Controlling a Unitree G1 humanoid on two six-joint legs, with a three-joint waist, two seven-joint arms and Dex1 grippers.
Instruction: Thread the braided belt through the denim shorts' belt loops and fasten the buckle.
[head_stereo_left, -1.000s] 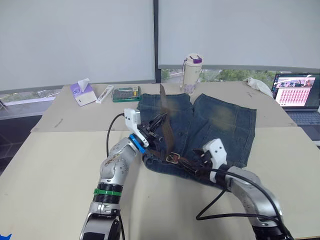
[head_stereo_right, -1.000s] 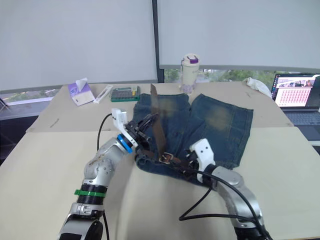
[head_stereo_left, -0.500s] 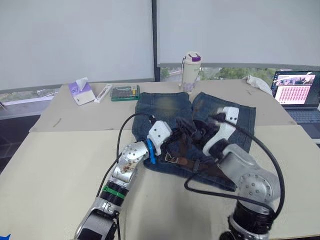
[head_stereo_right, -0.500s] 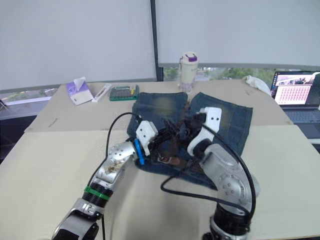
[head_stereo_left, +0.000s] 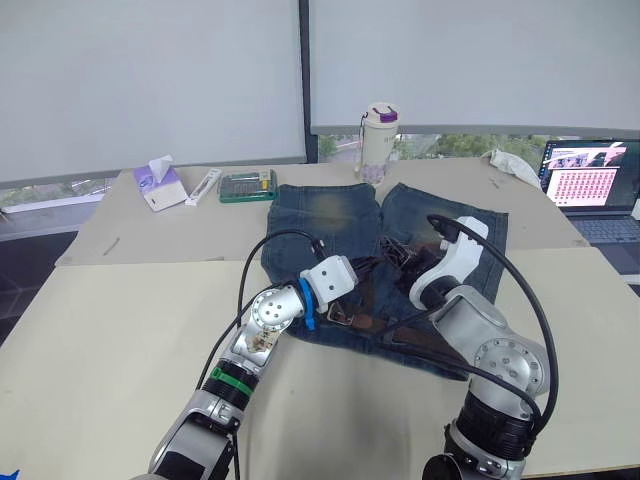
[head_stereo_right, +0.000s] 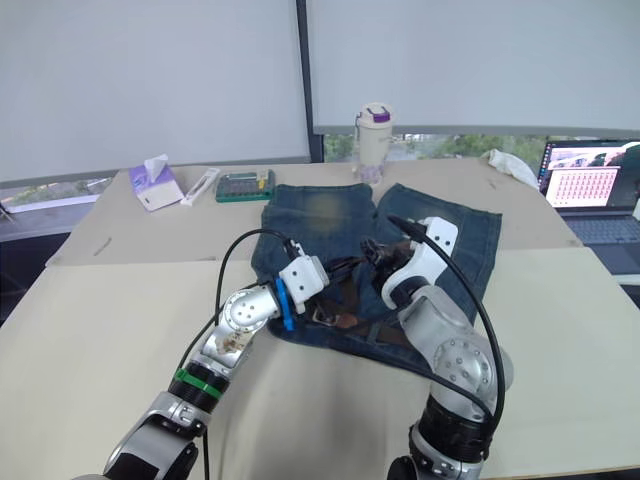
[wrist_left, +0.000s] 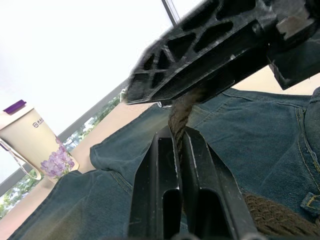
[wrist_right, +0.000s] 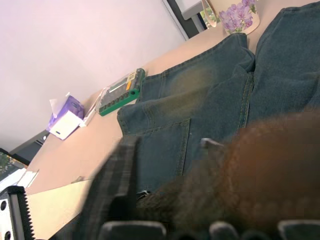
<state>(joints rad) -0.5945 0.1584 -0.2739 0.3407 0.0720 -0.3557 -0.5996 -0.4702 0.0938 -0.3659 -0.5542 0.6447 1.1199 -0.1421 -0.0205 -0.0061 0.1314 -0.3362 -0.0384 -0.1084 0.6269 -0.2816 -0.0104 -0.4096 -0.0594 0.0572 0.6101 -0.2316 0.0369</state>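
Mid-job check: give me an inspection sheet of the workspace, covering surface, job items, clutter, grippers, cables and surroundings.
Surface: beige table, with a second table butted behind it.
Job's things: denim shorts lie flat with the waistband toward the robot; braided belt lies along the waistband, buckle resting unfastened near its middle.
Clutter: tissue pack, white tube, green tool case, floral cup, white cloth, open laptop.
Grippers: left gripper is shut on the belt; right gripper is over the shorts, fingers' state unclear.
Cables: black cables loop from both wrists above the table.
Surroundings: lowered window blinds; greenery outside.
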